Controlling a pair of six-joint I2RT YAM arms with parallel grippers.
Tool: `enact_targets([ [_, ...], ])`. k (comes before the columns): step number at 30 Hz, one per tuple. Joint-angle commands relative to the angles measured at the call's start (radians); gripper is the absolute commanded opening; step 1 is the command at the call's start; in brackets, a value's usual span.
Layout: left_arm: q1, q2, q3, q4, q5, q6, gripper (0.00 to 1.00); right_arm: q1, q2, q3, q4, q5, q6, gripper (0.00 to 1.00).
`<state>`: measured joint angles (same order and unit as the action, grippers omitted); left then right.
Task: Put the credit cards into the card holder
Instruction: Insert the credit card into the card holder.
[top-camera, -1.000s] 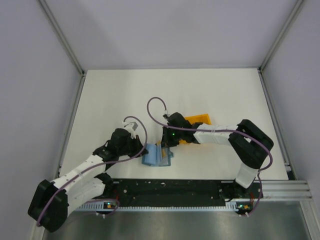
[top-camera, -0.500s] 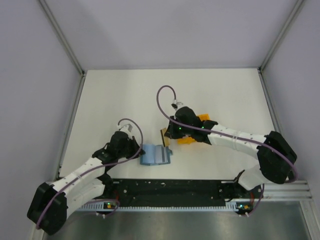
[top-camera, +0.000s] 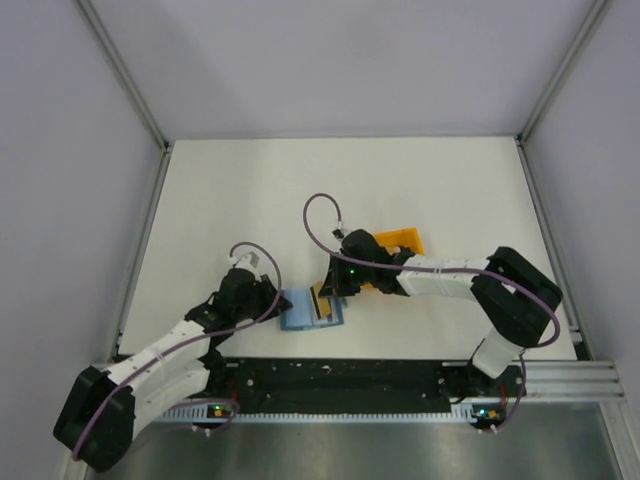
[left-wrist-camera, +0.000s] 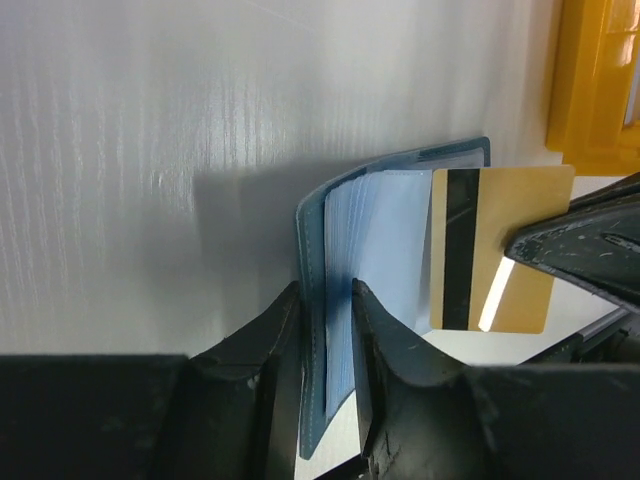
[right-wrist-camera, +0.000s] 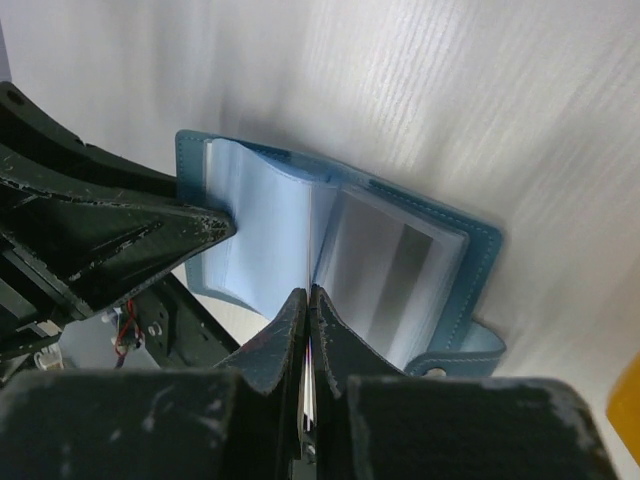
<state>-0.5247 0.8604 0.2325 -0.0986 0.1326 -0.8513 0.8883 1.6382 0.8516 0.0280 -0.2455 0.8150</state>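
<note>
Left wrist view: my left fingers (left-wrist-camera: 262, 385) are straddling the card holder (left-wrist-camera: 395, 235) cover, grip I cannot tell; my right fingers (right-wrist-camera: 268, 355) are pinching one credit card (left-wrist-camera: 490, 205) tight.

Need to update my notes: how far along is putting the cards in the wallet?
Done: one card already sits in a pocket of the open wallet. In hand: the left tool loosely straddles one flap while the right tool holds a tan card over the pages. Left: sliding it in; any further cards aren't visible.
</note>
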Motion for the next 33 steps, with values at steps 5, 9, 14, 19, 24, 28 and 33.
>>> enact_targets([
  [5, -0.003, -0.087, -0.045, 0.051, -0.010, -0.008, 0.42, 0.035, 0.086, 0.061, 0.090, -0.092, 0.013, 0.00],
  [9, -0.003, -0.109, -0.056, 0.056, -0.011, -0.006, 0.44, 0.038, 0.114, 0.078, 0.072, -0.078, 0.012, 0.00],
  [14, -0.003, -0.098, -0.062, 0.072, -0.005, -0.003, 0.45, 0.038, 0.130, 0.086, 0.108, -0.100, 0.003, 0.00],
  [19, -0.001, -0.044, -0.058, 0.091, 0.006, -0.003, 0.26, 0.038, 0.149, 0.101, 0.179, -0.166, 0.022, 0.00],
  [24, -0.001, -0.015, -0.042, 0.053, -0.025, -0.011, 0.08, 0.011, 0.069, 0.070, 0.131, -0.094, 0.010, 0.00],
  [28, -0.003, -0.023, -0.045, 0.054, -0.037, -0.015, 0.06, -0.032, -0.017, 0.009, 0.102, -0.037, 0.018, 0.00],
  [33, -0.001, -0.018, -0.045, 0.068, -0.034, -0.017, 0.07, -0.046, -0.021, -0.060, 0.136, -0.052, 0.038, 0.00],
])
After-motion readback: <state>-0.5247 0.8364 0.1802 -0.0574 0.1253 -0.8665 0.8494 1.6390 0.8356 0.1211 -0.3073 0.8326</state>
